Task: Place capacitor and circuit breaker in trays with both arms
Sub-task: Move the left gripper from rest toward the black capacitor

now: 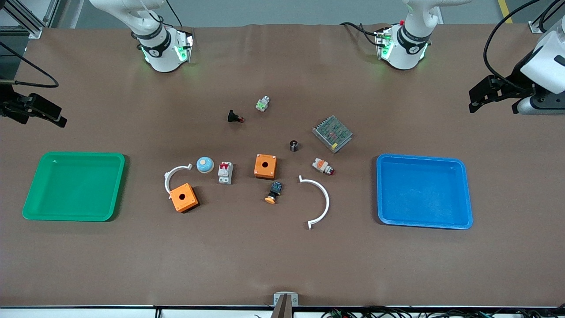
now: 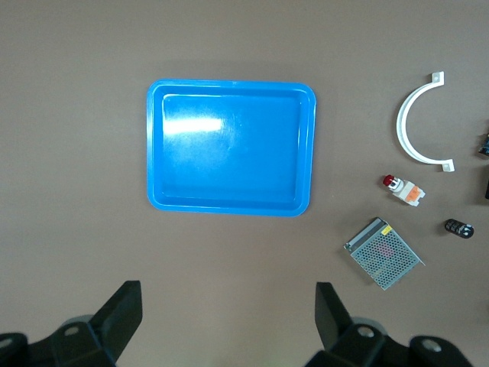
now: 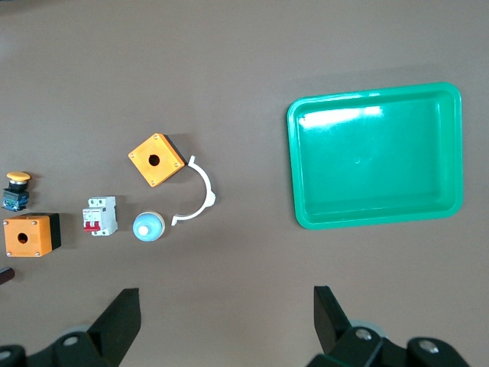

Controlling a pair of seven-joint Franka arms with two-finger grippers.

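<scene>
The capacitor [image 1: 294, 145], a tiny black cylinder with a silvery end, stands mid-table beside a metal mesh box [image 1: 332, 133]; it also shows in the left wrist view [image 2: 458, 228]. The circuit breaker [image 1: 225, 172], light grey with red levers, lies between a blue dome button [image 1: 205, 164] and an orange box [image 1: 265, 166]; it also shows in the right wrist view [image 3: 100, 216]. My left gripper [image 1: 473, 101] [image 2: 227, 306] is open and empty, high over the left arm's end of the table. My right gripper [image 1: 55, 115] [image 3: 225, 306] is open and empty, high over the right arm's end.
A blue tray [image 1: 421, 157] lies toward the left arm's end, a green tray [image 1: 75, 154] toward the right arm's end. Between them lie a second orange box [image 1: 184, 197], two white arcs [image 1: 324, 201], an orange-capped button [image 1: 274, 193], a white-and-orange part [image 1: 322, 166] and a black push-button [image 1: 234, 117].
</scene>
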